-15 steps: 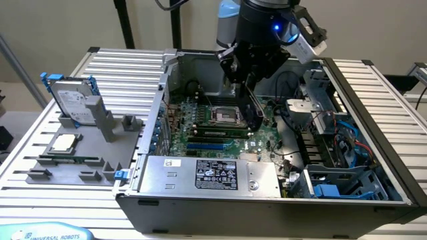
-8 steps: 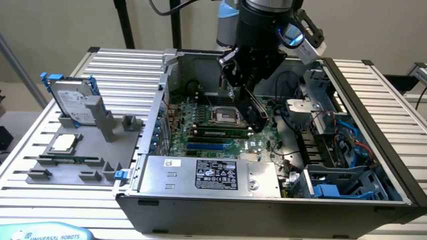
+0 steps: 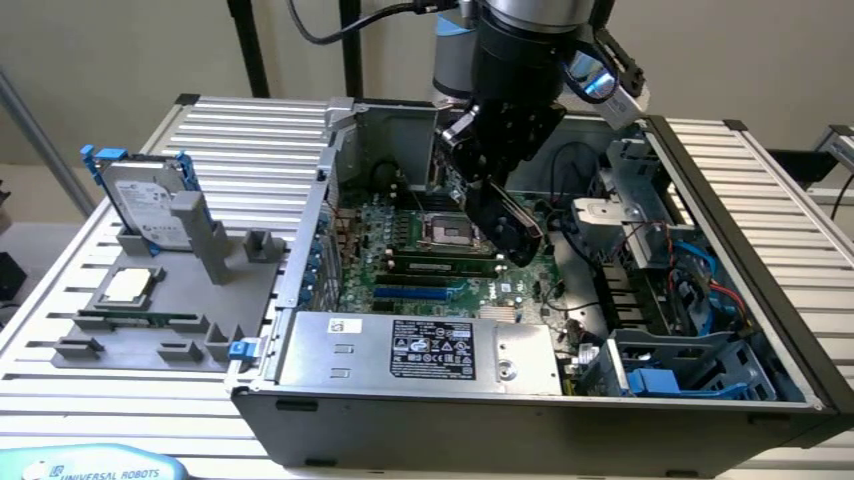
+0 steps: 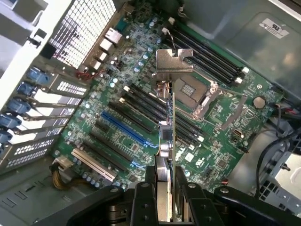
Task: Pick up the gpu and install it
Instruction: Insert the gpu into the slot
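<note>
Gpu (image 4: 168, 136): picked up, clamped edge-on between narrowed end effector (image 4: 164, 190) fingers, bracket end farthest from them. Hangs above motherboard (image 4: 221, 150) inside open computer case (image 3: 534, 420) mid-bench (image 3: 240, 130). Not seated in any slot; installation outstanding.

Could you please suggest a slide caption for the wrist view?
The fingers clamp the gpu edge-on over the motherboard, its silver bracket at the far end.

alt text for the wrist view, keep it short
The gripper holds the gpu edge-on, its silver bracket at the end away from the fingers, over the green motherboard in an open computer case. Black expansion slots, a blue slot and the processor socket lie beneath.
</note>
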Tool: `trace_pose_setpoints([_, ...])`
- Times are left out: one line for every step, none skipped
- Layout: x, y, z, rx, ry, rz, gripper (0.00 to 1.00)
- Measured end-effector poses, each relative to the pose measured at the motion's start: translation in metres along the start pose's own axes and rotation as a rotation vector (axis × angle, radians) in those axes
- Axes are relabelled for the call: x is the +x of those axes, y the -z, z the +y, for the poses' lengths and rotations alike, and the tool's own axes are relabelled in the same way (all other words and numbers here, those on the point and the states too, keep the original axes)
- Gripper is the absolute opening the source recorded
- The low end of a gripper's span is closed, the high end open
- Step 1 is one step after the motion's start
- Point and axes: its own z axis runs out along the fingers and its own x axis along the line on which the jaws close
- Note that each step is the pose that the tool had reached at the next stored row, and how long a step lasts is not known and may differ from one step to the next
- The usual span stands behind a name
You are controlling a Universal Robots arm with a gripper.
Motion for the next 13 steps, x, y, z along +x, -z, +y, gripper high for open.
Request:
trace_pose_setpoints([0.0,-0.0007,-0.0001,0.0004,0.018,0.001,0.27])
trace_pose_setpoints([0.0,-0.0014,-0.0001,0.0007,0.037,0.0019,0.27])
trace_pose_setpoints([0.0,-0.0022,-0.0001,0.001,0.054,0.0028,0.27])
trace_pose_setpoints([0.0,-0.0028,-0.0002,0.0014,0.072,0.0038,0.27])
trace_pose_setpoints([-0.0001,-0.0037,-0.0002,0.0017,0.092,0.0047,0.27])
trace_pose_setpoints([-0.0001,-0.0043,-0.0002,0.0021,0.11,0.0056,0.27])
trace_pose_setpoints([-0.0001,-0.0051,-0.0003,0.0024,0.128,0.0065,0.27])
trace_pose_setpoints([-0.0001,-0.0058,-0.0003,0.0027,0.146,0.0074,0.27])
trace_pose_setpoints([-0.0001,-0.0065,-0.0003,0.0031,0.164,0.0084,0.27])
trace_pose_setpoints([-0.0001,-0.0073,-0.0004,0.0035,0.182,0.0093,0.27])
trace_pose_setpoints([-0.0001,-0.008,-0.0004,0.0038,0.2,0.0103,0.27])
trace_pose_setpoints([-0.0002,-0.0087,-0.0004,0.0042,0.218,0.0112,0.27])
trace_pose_setpoints([-0.0002,-0.0094,-0.0005,0.0045,0.236,0.0121,0.27])
